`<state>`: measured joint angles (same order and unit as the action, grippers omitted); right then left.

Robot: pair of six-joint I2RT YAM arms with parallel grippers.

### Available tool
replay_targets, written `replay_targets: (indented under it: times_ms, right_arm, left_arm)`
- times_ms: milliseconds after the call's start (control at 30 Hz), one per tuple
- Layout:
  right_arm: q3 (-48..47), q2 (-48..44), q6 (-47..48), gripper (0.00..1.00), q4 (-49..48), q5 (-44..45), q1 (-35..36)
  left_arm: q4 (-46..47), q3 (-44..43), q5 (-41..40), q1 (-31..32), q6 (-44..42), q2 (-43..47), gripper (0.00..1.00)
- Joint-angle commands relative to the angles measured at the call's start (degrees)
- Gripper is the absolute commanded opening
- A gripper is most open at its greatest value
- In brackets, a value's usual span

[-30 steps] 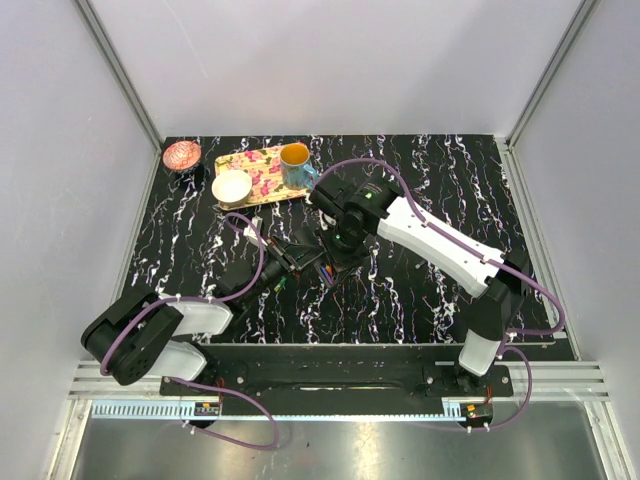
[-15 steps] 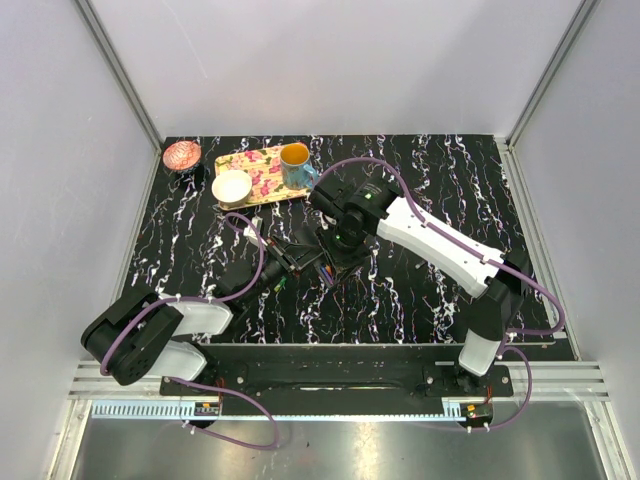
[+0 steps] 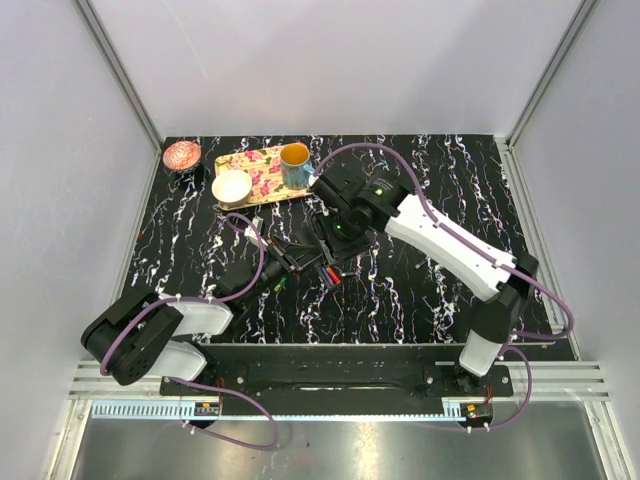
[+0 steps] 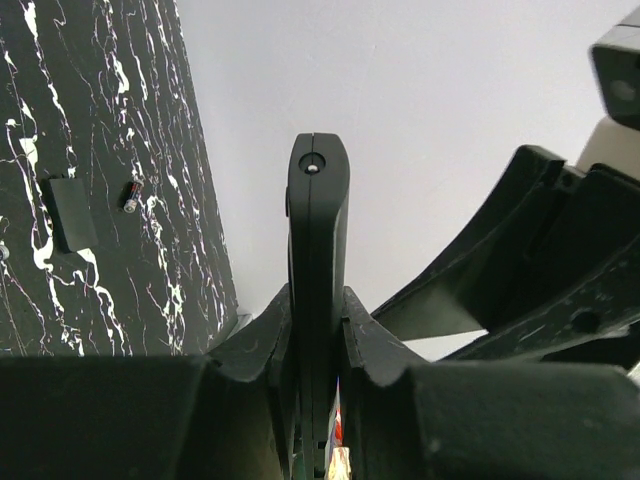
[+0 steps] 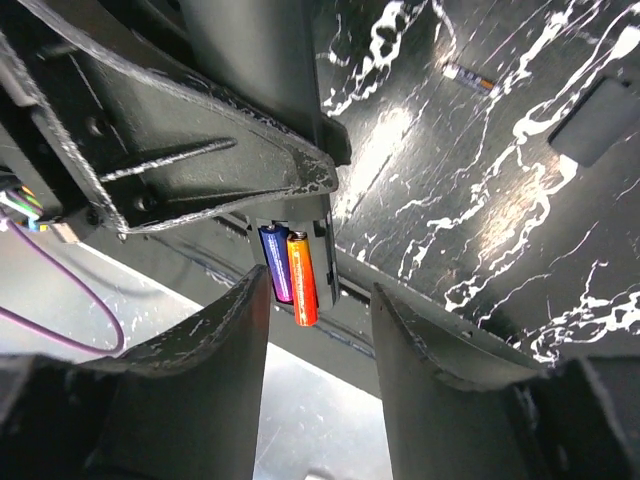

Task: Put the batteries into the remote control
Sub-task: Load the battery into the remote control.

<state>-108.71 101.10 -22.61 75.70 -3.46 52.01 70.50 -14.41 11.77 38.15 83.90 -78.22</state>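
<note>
Your left gripper [image 4: 318,325] is clenched on the remote control [image 4: 318,210]. In the left wrist view you see it edge-on as a slim black slab pinched between the two fingers. From above, it sits near the middle of the table [image 3: 430,300], where the two arms meet. Your right gripper [image 5: 320,300] is released: its fingers are partly open and hold nothing. In the right wrist view those fingers frame the open recess of the remote control, and there a blue-purple battery [image 5: 275,263] and an orange battery [image 5: 302,278] lie side by side, touching along their length. You cannot tell from these views whether they are pressed fully home. A loose battery [image 5: 470,78] lies on the table well apart from the grippers, and near it lies a small flat black rectangle [image 5: 598,118]. At the far left of the table you have the floral tray [image 3: 262,172], which carries a blue mug [image 3: 295,165] and a white bowl [image 3: 232,186], and a pink bowl [image 3: 182,154] stands on the table just beside the tray.
</note>
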Motion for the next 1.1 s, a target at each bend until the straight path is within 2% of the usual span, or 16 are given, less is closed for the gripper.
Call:
replay_targets:
  times_ms: [0,33,67,100,133,167,200,233,267,367,567,633,767,967,1067]
  right_arm:
    - [3.47,-11.07,-1.12,0.51,-10.10,7.41,-0.07]
    - [7.33,-14.23,-1.03,0.51,-19.36,10.12,-0.07]
    - [16.68,-21.05,-0.94,0.53,-24.67,11.10,-0.07]
    - [21.64,-24.42,-1.03,0.56,-30.12,11.46,-0.15]
    - [26.48,-27.76,-1.12,0.73,-40.62,12.16,-0.07]
    - [35.23,-33.80,-3.82,0.99,-45.16,13.56,-0.07]
    - [39.49,-36.65,-5.24,1.00,-49.21,15.22,-0.15]
    - [43.36,-39.46,-5.25,1.00,-57.77,14.63,-0.24]
    - [49.41,-44.19,-3.86,1.00,-60.99,13.32,-0.24]
    - [56.56,-50.01,-1.14,1.00,-67.69,10.24,-0.15]
    - [61.14,-50.74,1.87,0.98,-69.72,0.66,-0.15]
    - [62.64,-51.61,1.96,0.96,-71.91,-1.62,-0.15]
    - [65.54,-52.06,2.75,0.94,-73.68,-5.84,-0.24]
    - [69.15,-53.90,2.40,0.93,-76.48,-6.82,-0.24]
    - [70.55,-54.60,2.31,0.93,-78.86,-7.08,-0.15]
  left_arm:
    - [5.62,-1.58,0.79,0.08,0.74,0.08,0.00]
    - [5.27,-1.84,2.19,-0.27,0.57,0.08,0.00]
    - [4.91,-2.19,3.07,-0.44,0.48,0.08,0.00]
    - [3.61,-2.89,5.08,-0.62,0.39,-0.01,0.00]
    - [2.98,-3.07,6.15,-0.97,0.30,-0.01,0.00]
    - [2.72,-3.25,6.94,-1.23,0.30,-0.09,0.00]
    - [2.80,-3.16,8.43,-1.32,0.30,-0.18,0.00]
    - [2.80,-3.08,9.05,-1.50,0.56,-0.10,0.00]
    - [2.89,-2.99,9.58,-1.59,0.74,-0.01,0.00]
    - [2.71,-2.46,11.25,-1.94,1.70,0.08,0.00]
    - [2.28,-2.81,12.93,-2.82,4.17,1.92,0.00]
    - [-0.70,-4.39,13.45,-3.34,3.47,3.15,0.00]
    - [-12.63,-8.17,13.72,-3.96,0.13,7.10,0.00]
    - [-18.64,-11.25,14.86,-5.37,-1.54,9.92,0.00]
    - [-17.86,-11.07,16.09,-5.81,-0.41,9.22,0.00]
